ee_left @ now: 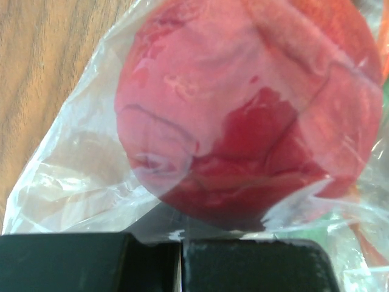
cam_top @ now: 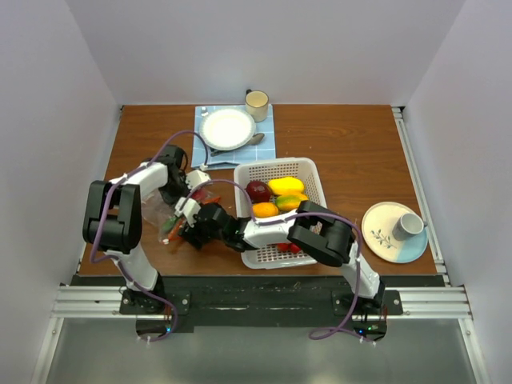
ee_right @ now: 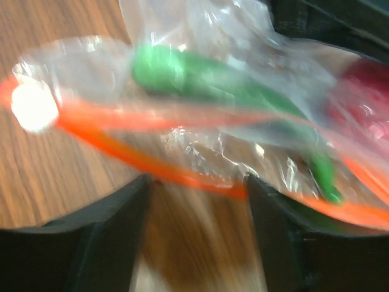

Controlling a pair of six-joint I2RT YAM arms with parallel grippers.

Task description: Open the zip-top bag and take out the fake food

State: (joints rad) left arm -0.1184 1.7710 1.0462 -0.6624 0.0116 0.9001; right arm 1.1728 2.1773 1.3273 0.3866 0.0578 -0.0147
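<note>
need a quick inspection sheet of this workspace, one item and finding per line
surface: wooden table, no spills seen
job's things: zip-top bag lies left of the white basket, with a red piece and a green piece inside; more fake food sits in the basket
clutter: white plate and spoon on blue placemat, cup behind; mug on round plate at right
grippers: left gripper shut, pinching bag film; right gripper open at the orange zip strip
cables: purple cables loop along both arms
surroundings: white walls, metal rail at near edge
</note>
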